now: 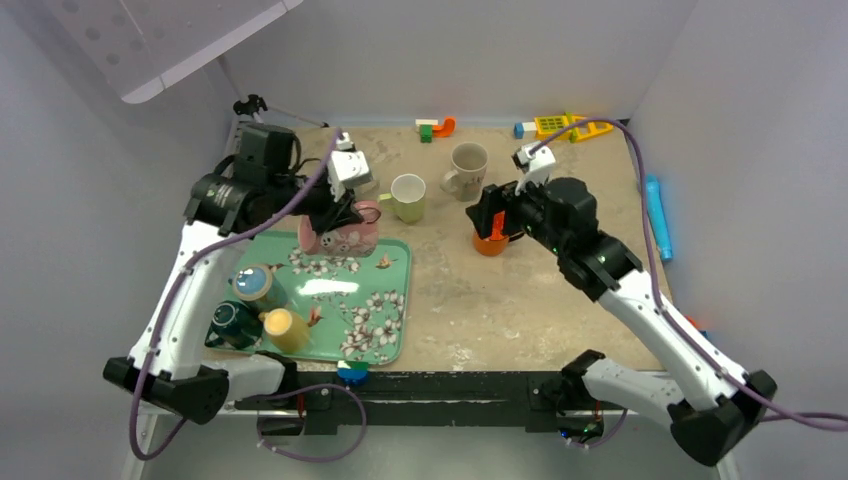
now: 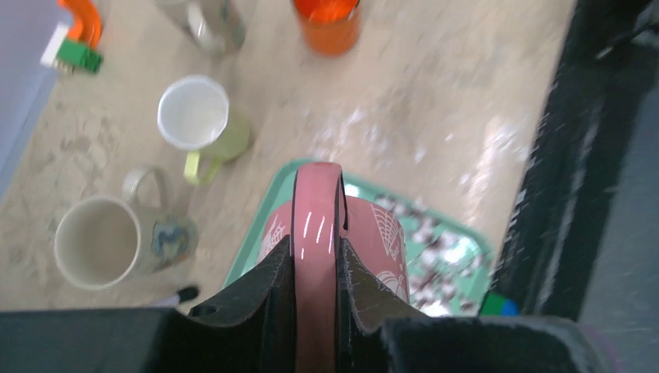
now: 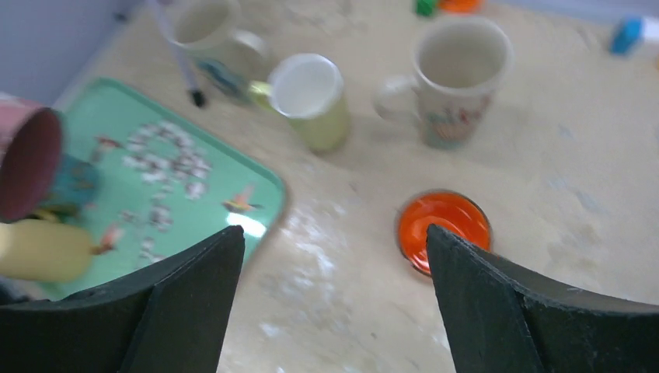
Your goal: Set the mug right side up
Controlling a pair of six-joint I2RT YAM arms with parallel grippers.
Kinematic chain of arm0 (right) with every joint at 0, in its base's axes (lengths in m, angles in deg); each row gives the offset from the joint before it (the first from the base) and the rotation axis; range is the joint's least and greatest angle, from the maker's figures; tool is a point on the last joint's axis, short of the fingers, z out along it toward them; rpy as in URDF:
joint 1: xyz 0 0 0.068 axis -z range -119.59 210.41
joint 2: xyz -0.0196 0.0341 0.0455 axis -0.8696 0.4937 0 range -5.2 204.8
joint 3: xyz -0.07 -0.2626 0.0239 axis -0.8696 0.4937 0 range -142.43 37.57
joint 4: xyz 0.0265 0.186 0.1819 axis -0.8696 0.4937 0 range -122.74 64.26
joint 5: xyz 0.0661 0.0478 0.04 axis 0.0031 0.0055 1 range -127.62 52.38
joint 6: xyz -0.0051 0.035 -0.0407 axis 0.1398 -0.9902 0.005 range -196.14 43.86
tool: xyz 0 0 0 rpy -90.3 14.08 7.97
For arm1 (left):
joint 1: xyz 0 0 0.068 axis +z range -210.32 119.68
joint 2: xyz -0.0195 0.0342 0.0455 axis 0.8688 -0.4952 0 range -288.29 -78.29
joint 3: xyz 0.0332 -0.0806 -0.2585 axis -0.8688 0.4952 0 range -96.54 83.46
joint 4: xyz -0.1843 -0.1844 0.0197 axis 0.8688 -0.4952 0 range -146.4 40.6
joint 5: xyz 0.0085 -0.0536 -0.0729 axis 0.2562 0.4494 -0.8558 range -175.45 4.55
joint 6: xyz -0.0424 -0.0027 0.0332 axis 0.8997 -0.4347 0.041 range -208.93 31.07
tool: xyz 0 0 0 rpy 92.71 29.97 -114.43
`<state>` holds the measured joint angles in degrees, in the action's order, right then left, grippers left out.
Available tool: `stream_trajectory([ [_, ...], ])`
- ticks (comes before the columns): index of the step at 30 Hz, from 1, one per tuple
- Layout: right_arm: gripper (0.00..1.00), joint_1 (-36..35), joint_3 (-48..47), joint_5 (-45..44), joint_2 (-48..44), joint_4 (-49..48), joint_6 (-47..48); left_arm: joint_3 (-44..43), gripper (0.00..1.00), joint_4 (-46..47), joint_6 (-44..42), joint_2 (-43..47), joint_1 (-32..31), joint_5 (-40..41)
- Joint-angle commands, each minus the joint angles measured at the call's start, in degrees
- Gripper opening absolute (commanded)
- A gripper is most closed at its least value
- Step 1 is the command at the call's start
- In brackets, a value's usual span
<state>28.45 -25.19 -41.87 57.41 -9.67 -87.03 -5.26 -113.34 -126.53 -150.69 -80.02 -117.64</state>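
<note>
Left side, tray (image 1: 404, 300): green floral, holds a teal mug (image 1: 255, 283), a dark green mug (image 1: 232, 322) and a yellow mug (image 1: 285, 328) at its left end. The pink mug (image 1: 340, 238) is above the tray's far edge, under the left gripper (image 1: 345, 212). It is tipped on its side with the mouth facing right; the right wrist view shows the dark opening. It doesn't touch the tray.

Left wrist view: the fingers (image 2: 276, 299) are clamped on the pink handle (image 2: 316, 225), one pad on each flat side. The handle loop runs straight out between the jaws and the mug body hangs beyond the tips.

Middle, bare table: lime mug (image 1: 408, 197) and beige mug (image 1: 467, 168), both upright and apart from each other.

Right: the right gripper (image 3: 332, 241) has its jaws spread wide and holds nothing. It hovers over the orange cup (image 3: 444, 229), which stands on the table near the right finger, not touching it. The pink mug is well apart from these jaws.
</note>
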Motion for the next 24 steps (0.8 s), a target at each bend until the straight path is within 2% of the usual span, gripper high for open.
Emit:
stream_trajectory([
  [1,0.92,-5.99,8.14,17.06,-9.81,-26.41,-2.85,-7.21,0.00,3.05,20.68,4.57,0.81,-24.03],
  [5,0.92,-10.23,14.49,29.28,-11.25,-47.60,-10.09,-6.41,0.00,12.59,32.55,7.56,0.82,-31.64],
  [9,0.88,-15.55,13.16,32.43,-6.34,-52.24,-11.04,-7.70,0.00,15.24,37.07,7.50,0.72,-32.10],
  [13,0.85,-17.59,12.66,41.59,-3.44,-59.45,-13.31,-7.17,0.00,16.42,37.09,7.53,0.63,-30.76],
  [21,0.80,-18.84,9.99,46.78,-1.21,-57.30,-11.22,-6.99,0.00,17.30,38.55,7.39,0.46,-30.80],
  [23,0.80,-18.84,8.67,45.87,-2.17,-51.78,-6.73,-7.03,0.00,16.95,37.97,7.63,0.46,-31.07],
  [24,0.81,-18.84,7.44,43.17,-2.87,-45.80,-2.73,-7.34,0.00,16.25,36.91,7.87,0.46,-30.90],
])
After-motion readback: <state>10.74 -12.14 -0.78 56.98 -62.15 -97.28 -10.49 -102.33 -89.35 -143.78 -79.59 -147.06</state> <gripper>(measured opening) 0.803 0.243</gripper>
